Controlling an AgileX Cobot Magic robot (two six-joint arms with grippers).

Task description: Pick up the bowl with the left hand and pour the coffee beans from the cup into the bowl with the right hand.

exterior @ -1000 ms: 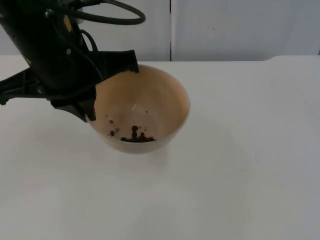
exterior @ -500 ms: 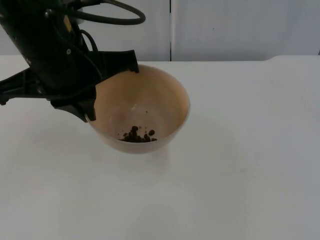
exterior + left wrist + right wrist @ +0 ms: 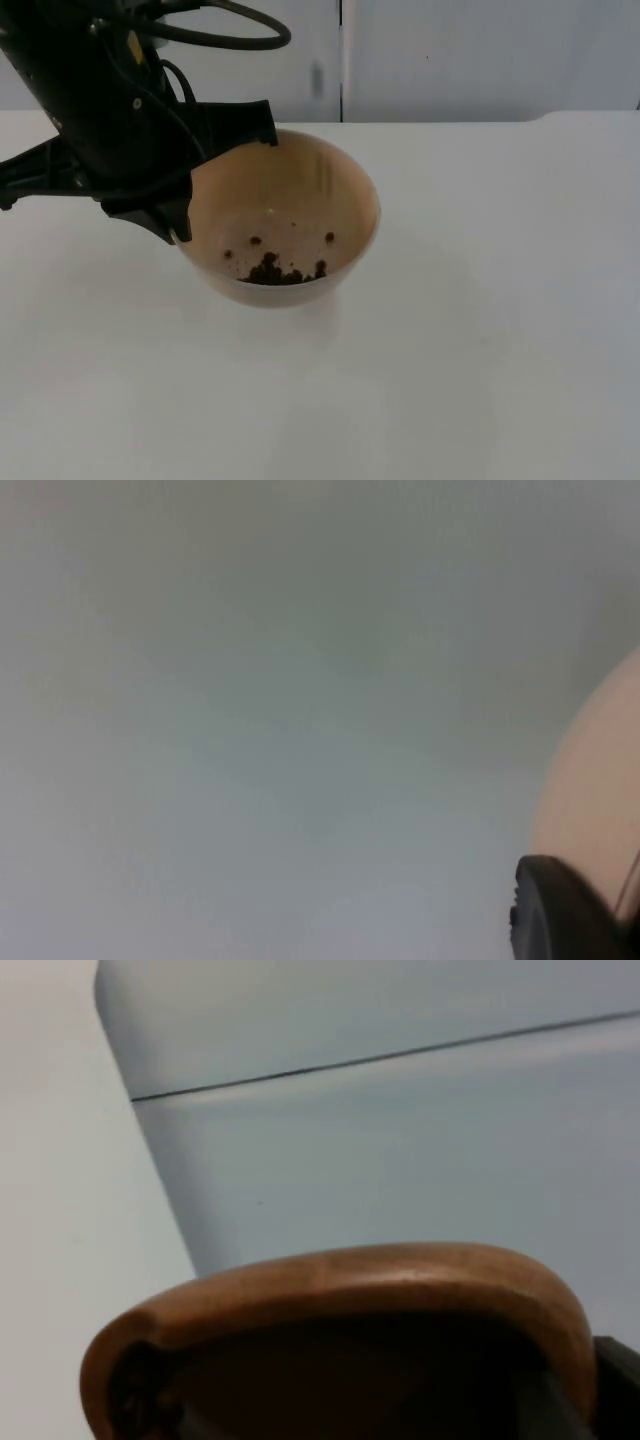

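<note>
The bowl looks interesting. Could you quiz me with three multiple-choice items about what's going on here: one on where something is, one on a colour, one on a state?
1. Where are the coffee beans?
A. spread on the table
B. in the bowl's bottom
C. on the partition wall

2. What colour is the bowl?
A. blue
B. black
C. pale tan

3. What is the left tool doing?
A. gripping the bowl's rim
B. lying flat on the table
C. holding a spoon

Answers: 1 B, a dark pile lies inside; 2 C, the top view shows it; 3 A, black fingers clamp the rim.
</note>
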